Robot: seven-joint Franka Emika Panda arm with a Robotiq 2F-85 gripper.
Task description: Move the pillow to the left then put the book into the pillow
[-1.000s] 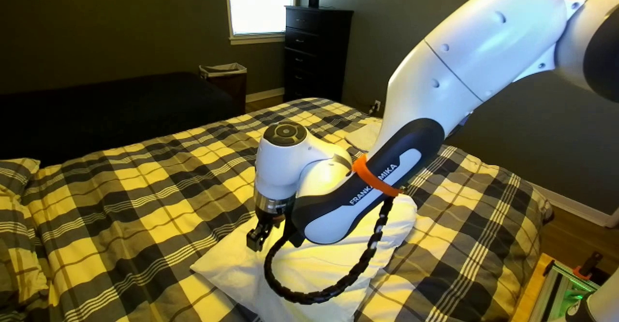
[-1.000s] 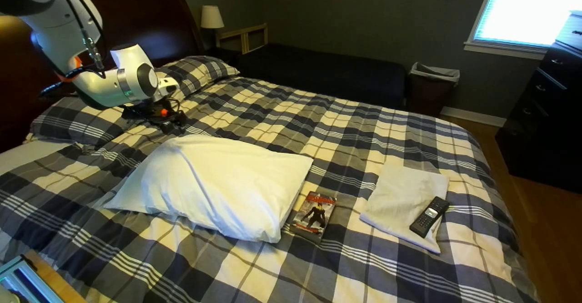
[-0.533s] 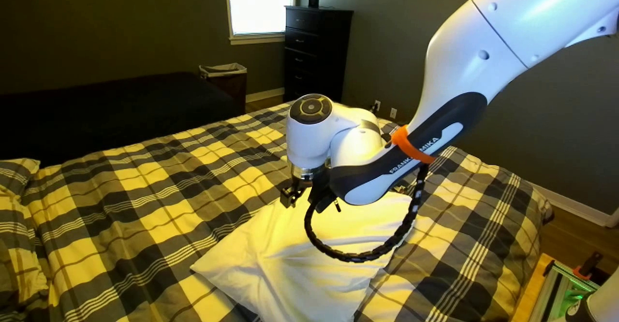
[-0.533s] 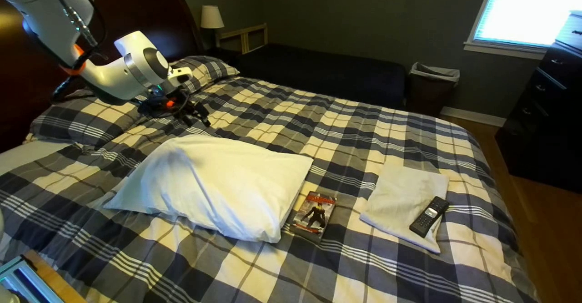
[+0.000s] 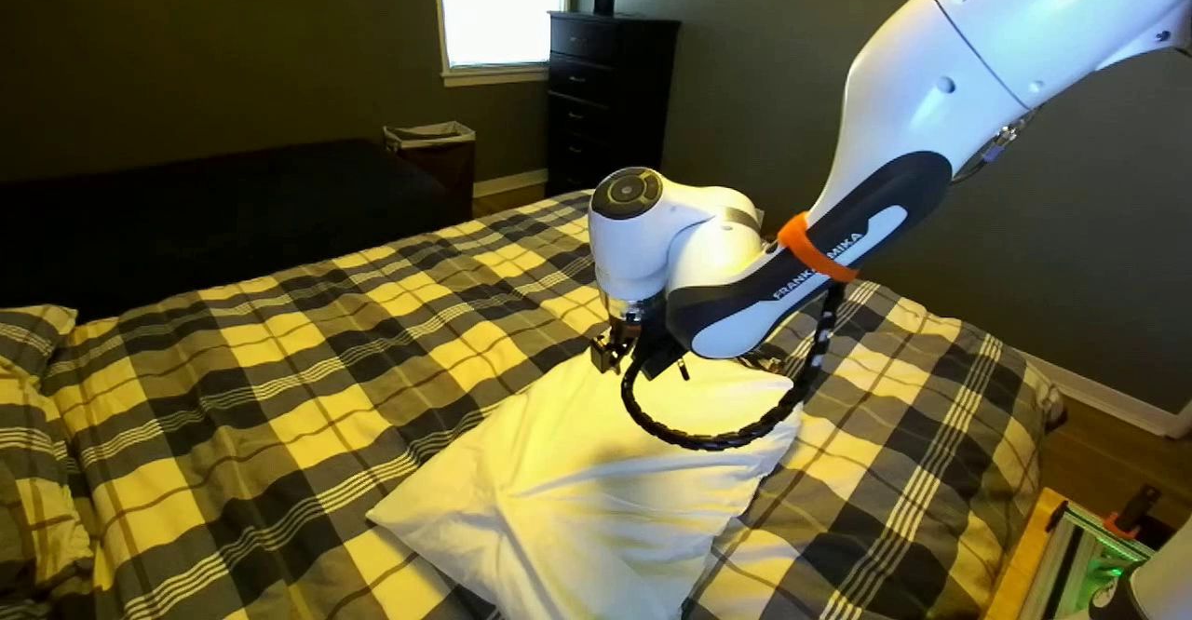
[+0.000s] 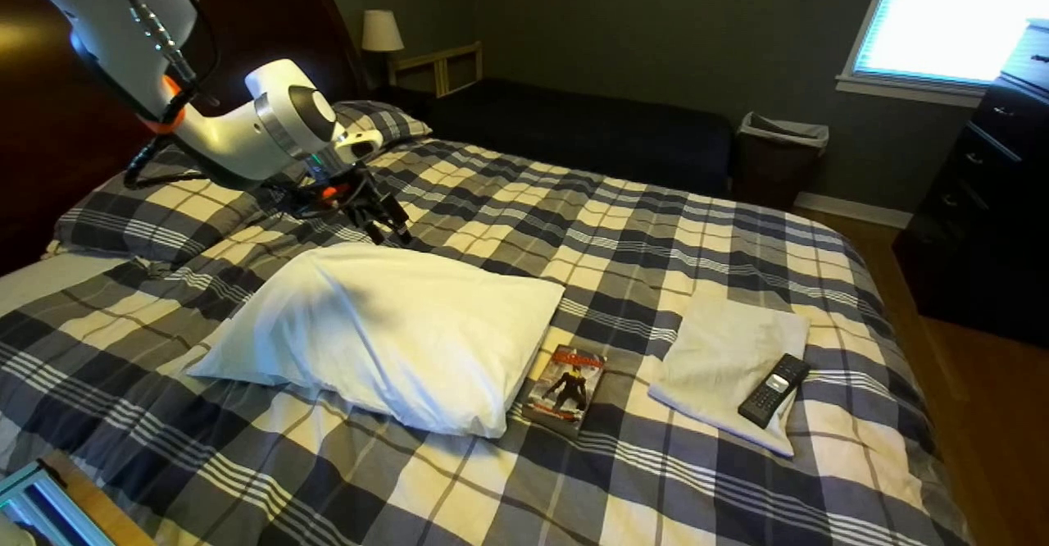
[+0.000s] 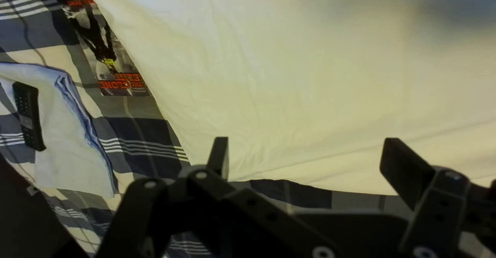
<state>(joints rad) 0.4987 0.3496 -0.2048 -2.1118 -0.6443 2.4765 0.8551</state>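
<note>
Gripper (image 7: 306,149) released, jaws spread wide, nothing held. Hovers around the edge of the pillow (image 6: 393,325); no contact visible, height over the fabric hard to judge. In the wrist view that edge, near a corner, shows behind the jaws. Pillow lies plump and wrinkled on the plaid bedspread (image 6: 656,234). Step in hand, my read: lining up a grab to shift the pillow, not yet gripped. Do it well: come down on the loose rim near that corner, not the plump middle, so there's slack to bunch. Squeeze firmly before any pull, since soft fabric likely slips. Drag low and slow. Whose left is meant, unclear. Book (image 6: 567,389) lies flat on the bedspread just beside the pillow; touching or not, can't say. Pick a drag line that won't bury or shove it. No mouth on the pillow visible, so "into" may end up "onto". Farther out, remote (image 6: 774,390) on a white cloth (image 6: 705,341): not part of the job, steer clear.
</note>
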